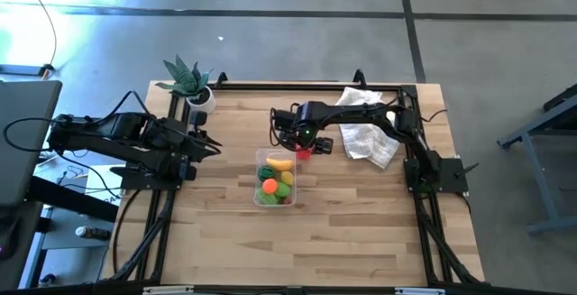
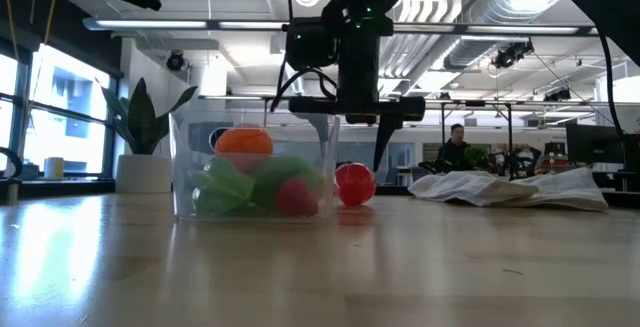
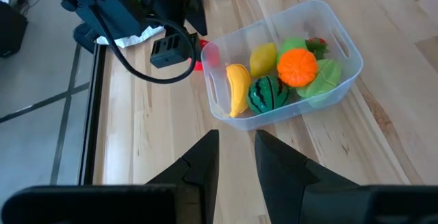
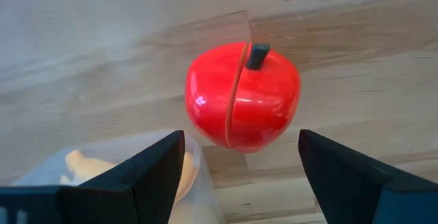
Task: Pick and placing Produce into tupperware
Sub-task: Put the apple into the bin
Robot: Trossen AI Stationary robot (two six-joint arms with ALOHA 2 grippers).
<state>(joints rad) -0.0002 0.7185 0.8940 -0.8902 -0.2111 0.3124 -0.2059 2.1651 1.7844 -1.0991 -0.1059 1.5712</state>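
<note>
The clear tupperware (image 1: 257, 182) (image 3: 342, 42) stands mid-table and holds a banana (image 3: 237, 87), a watermelon (image 3: 268, 94), a lemon (image 3: 263, 58), an orange (image 3: 297, 68), light green pieces (image 3: 325, 80) and a red piece (image 3: 316, 44). A red apple (image 4: 243, 94) (image 2: 354, 184) rests on the wood just right of the tub, by its far right corner. My right gripper (image 4: 241, 135) (image 2: 352, 152) hangs open above it, pointing down, a finger to either side and apart from it. My left gripper (image 3: 236, 152) (image 1: 209, 143) waits at the table's left, a narrow gap between its fingers.
A potted plant (image 1: 189, 80) stands at the far left corner. A crumpled white sheet (image 1: 368, 131) (image 2: 510, 187) lies to the right of the apple. Bare wood spreads over the near half of the table. A person (image 2: 455, 147) sits far back in the room.
</note>
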